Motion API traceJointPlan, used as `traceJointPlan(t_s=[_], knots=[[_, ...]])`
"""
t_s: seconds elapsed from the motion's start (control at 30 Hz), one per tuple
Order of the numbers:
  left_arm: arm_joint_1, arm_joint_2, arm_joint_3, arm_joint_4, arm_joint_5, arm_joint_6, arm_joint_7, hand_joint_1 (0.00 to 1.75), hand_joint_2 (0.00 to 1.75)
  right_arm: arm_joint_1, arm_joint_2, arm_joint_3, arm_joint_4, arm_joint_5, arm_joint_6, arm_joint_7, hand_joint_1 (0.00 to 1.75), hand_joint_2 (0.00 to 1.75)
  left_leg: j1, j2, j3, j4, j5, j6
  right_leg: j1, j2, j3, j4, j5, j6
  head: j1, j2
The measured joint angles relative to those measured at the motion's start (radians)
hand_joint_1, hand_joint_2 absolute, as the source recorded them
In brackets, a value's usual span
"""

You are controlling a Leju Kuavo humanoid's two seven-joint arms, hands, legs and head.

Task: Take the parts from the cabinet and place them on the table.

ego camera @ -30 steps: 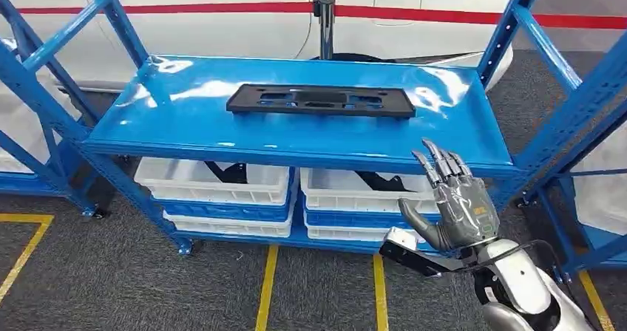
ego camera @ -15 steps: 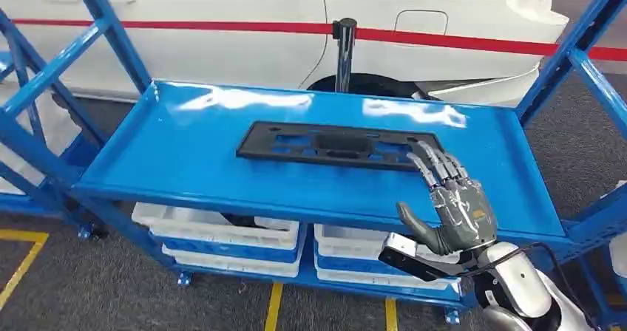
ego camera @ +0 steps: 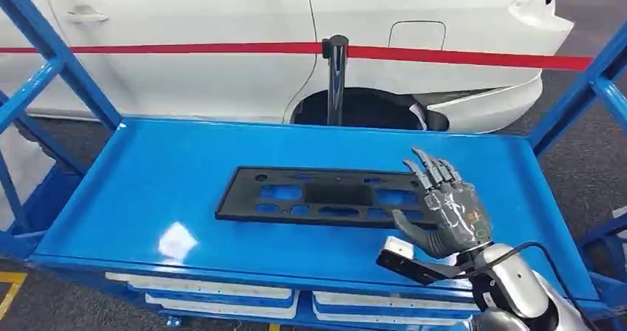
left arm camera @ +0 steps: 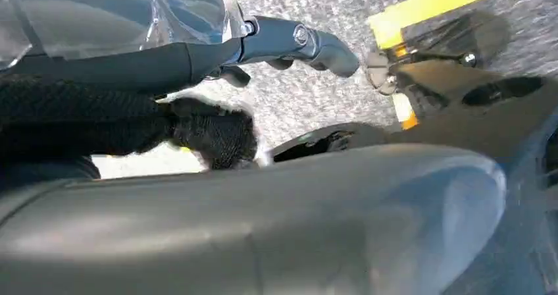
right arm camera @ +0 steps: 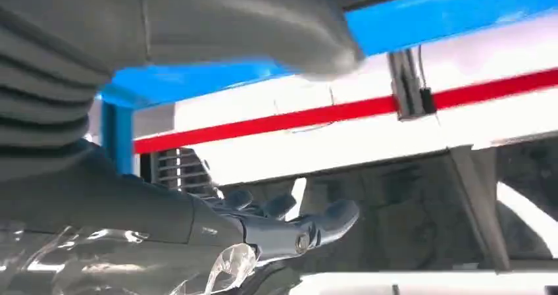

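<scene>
The right hand (ego camera: 444, 213), fingers spread, hovers over the black part's (ego camera: 318, 196) end on the blue shelf (ego camera: 148, 198).

Bright glossy blue on the shelf (ego camera: 170, 190) and its slanted frame posts (ego camera: 52, 57). Flat black on the perforated plate (ego camera: 318, 196) at centre. Silver-grey with darker fingers on the right hand (ego camera: 444, 211), lower right. White car body (ego camera: 222, 80) across the top, crossed by a red belt (ego camera: 185, 49) on a black post (ego camera: 336, 80). Dark grey speckled floor (ego camera: 591, 154), yellow line (ego camera: 9, 290) at lower left.

the shiny silver right arm (ego camera: 517, 287) reaches up from the bottom right. its grey many-fingered right hand (ego camera: 444, 213) is open, fingers straight and apart, holding nothing.
</scene>
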Motion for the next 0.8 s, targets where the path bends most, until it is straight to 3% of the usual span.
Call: traceJointPlan(t_s=[0.1, 0.13, 0.2, 0.23, 0.27, 0.3, 0.33, 0.4, 0.47, 0.53, 0.6, 0.63, 0.67, 0.73, 0.77, 0.8], knots=[[-0.006, 0.000, -0.001, 0.000, -0.002, 0.000, 0.001, 0.00, 0.00, 0.006, 0.000, 0.007, -0.001, -0.038, -0.002, -0.002, 0.00, 1.75, 0.007, -0.001, 0.022, -0.023, -0.006, 0.015, -0.007, -0.006, 0.019, -0.014, -0.018, 0.014, 0.000, 0.000], [-0.007, 0.000, -0.001, 0.000, -0.003, 0.000, 0.001, 0.00, 0.00, 0.007, 0.000, 0.010, -0.001, -0.053, -0.003, -0.004, 0.00, 1.75, 0.005, 0.000, 0.036, -0.031, -0.013, 0.023, -0.004, -0.014, 0.005, 0.026, -0.029, 0.017, 0.002, 0.000], [-0.011, -0.002, -0.002, 0.000, -0.003, 0.000, 0.002, 0.00, 0.00, 0.008, 0.001, 0.015, -0.001, -0.083, -0.003, -0.008, 0.00, 1.75, 0.004, 0.000, 0.053, -0.035, -0.026, 0.036, -0.003, -0.015, -0.096, 0.190, -0.074, 0.021, 0.003, 0.000], [-0.011, -0.002, -0.002, 0.000, -0.003, 0.000, 0.003, 0.00, 0.00, 0.014, 0.002, 0.018, -0.001, -0.096, -0.003, -0.009, 0.00, 1.75, 0.004, -0.002, 0.060, -0.035, -0.034, 0.037, -0.003, -0.016, -0.152, 0.264, -0.086, 0.023, 0.003, 0.000], [-0.010, -0.002, -0.002, 0.000, -0.005, 0.000, 0.003, 0.00, 0.00, 0.021, 0.003, 0.022, -0.001, -0.110, -0.003, -0.011, 0.00, 1.75, 0.003, -0.005, 0.068, -0.035, -0.042, 0.038, -0.004, -0.016, -0.191, 0.301, -0.081, 0.024, 0.003, 0.000], [-0.008, -0.002, -0.003, 0.000, -0.008, 0.000, 0.003, 0.00, 0.00, 0.025, 0.005, 0.028, -0.003, -0.127, -0.004, -0.014, 0.00, 1.75, 0.004, -0.009, 0.078, -0.035, -0.050, 0.037, -0.003, -0.016, -0.207, 0.290, -0.047, 0.024, 0.003, 0.000], [-0.006, -0.002, -0.003, 0.000, -0.009, 0.000, 0.003, 0.00, 0.00, 0.027, 0.008, 0.032, -0.006, -0.142, -0.005, -0.014, 0.00, 1.75, 0.004, -0.012, 0.091, -0.035, -0.059, 0.035, -0.004, -0.016, -0.200, 0.234, 0.009, 0.023, 0.003, 0.000], [-0.006, -0.002, -0.004, 0.000, -0.011, 0.000, 0.003, 0.00, 0.00, 0.028, 0.012, 0.039, -0.015, -0.173, -0.011, -0.018, 0.00, 1.75, 0.003, -0.016, 0.120, -0.036, -0.079, 0.028, -0.003, -0.016, -0.146, 0.051, 0.135, 0.015, 0.003, 0.000], [-0.010, -0.002, -0.005, 0.000, -0.014, -0.001, 0.004, 0.00, 0.00, 0.028, 0.022, 0.042, -0.024, -0.201, -0.019, -0.028, 0.00, 1.75, -0.002, -0.014, 0.116, -0.034, -0.093, 0.015, 0.008, -0.013, -0.127, -0.004, 0.122, 0.002, 0.003, 0.000], [-0.011, -0.003, -0.005, 0.000, -0.016, -0.001, 0.003, 0.00, 0.00, 0.030, 0.034, 0.047, -0.042, -0.241, -0.027, -0.043, 0.00, 1.75, 0.001, -0.013, 0.118, -0.045, -0.094, 0.007, 0.009, -0.011, -0.128, 0.002, 0.116, -0.010, 0.002, 0.000], [-0.011, -0.002, -0.006, 0.000, -0.016, -0.001, 0.003, 0.00, 0.00, 0.031, 0.045, 0.050, -0.059, -0.272, -0.034, -0.058, 0.00, 1.75, 0.000, -0.013, 0.123, -0.043, -0.105, -0.003, -0.002, -0.013, -0.119, -0.010, 0.119, -0.020, 0.003, 0.000], [-0.011, -0.002, -0.006, 0.000, -0.016, -0.001, 0.003, 0.00, 0.00, 0.030, 0.055, 0.052, -0.069, -0.284, -0.036, -0.066, 0.00, 1.75, 0.000, -0.006, 0.112, -0.014, -0.120, -0.012, -0.002, -0.013, -0.112, -0.012, 0.115, -0.025, 0.000, 0.000], [-0.012, -0.002, -0.007, 0.000, -0.016, -0.001, 0.002, 0.00, 0.00, 0.030, 0.061, 0.053, -0.079, -0.292, -0.038, -0.072, 0.00, 1.75, 0.005, -0.004, 0.077, 0.054, -0.152, -0.019, -0.002, -0.015, -0.109, -0.012, 0.111, -0.031, -0.002, 0.000], [-0.012, -0.002, -0.008, 0.000, -0.016, 0.003, 0.002, 0.00, 0.00, 0.031, 0.076, 0.058, -0.098, -0.299, -0.037, -0.073, 0.00, 1.75, 0.014, -0.002, -0.020, 0.227, -0.216, -0.029, -0.002, -0.015, -0.103, -0.012, 0.105, -0.037, -0.003, 0.000], [-0.013, -0.002, -0.008, 0.000, -0.016, 0.004, 0.002, 0.00, 0.00, 0.031, 0.082, 0.061, -0.105, -0.300, -0.037, -0.073, 0.00, 1.75, 0.016, -0.001, -0.058, 0.286, -0.223, -0.033, -0.002, -0.015, -0.098, -0.012, 0.102, -0.037, -0.003, 0.000], [-0.013, -0.002, -0.008, 0.000, -0.016, 0.006, 0.003, 0.00, 0.00, 0.031, 0.090, 0.065, -0.112, -0.300, -0.034, -0.072, 0.00, 1.75, 0.017, -0.001, -0.071, 0.288, -0.203, -0.035, -0.003, -0.015, -0.092, -0.012, 0.097, -0.036, -0.003, 0.000]])
